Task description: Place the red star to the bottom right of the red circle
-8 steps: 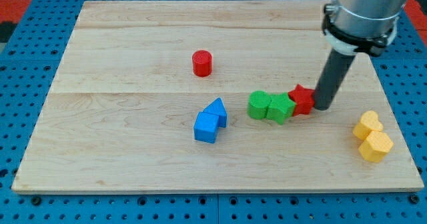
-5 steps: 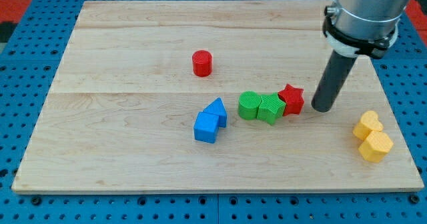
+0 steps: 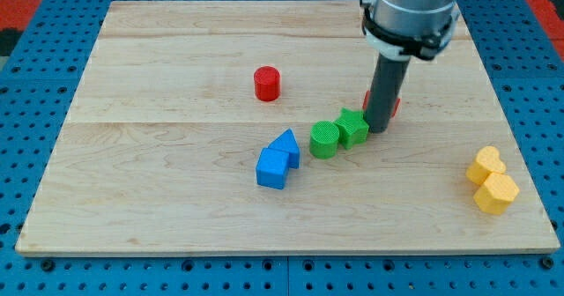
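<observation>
The red circle [image 3: 267,84] is a short red cylinder left of the board's middle, toward the view's top. The red star [image 3: 394,107] is mostly hidden behind my rod; only red slivers show at the rod's right and left edges. My tip [image 3: 379,129] rests on the board touching the star's lower side and next to the right edge of a green block [image 3: 352,128]. The star lies to the right of the red circle and slightly lower.
A green cylinder [image 3: 324,139] touches the green block's left side. Two blue blocks [image 3: 278,159] sit together below the red circle. Two yellow blocks [image 3: 492,181] sit near the board's right edge. The wooden board [image 3: 159,199] lies on a blue pegboard.
My rod moved left, from right of the star to in front of it. The star shifted up and slightly left. The two green blocks slid a little to the left.
</observation>
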`<state>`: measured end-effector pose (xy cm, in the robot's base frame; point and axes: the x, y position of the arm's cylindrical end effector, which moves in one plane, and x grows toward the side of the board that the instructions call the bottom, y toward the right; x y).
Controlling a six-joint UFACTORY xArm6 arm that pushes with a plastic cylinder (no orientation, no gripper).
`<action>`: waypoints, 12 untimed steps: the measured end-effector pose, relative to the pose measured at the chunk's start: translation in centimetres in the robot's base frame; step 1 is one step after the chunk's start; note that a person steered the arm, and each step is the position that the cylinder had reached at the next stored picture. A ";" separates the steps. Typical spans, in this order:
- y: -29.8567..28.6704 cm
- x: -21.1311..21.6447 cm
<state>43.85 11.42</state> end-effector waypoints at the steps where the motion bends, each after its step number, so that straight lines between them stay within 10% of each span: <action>1: 0.0 -2.8; 4: 8.8 -5.1; 12: -8.4 -4.3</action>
<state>39.55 2.98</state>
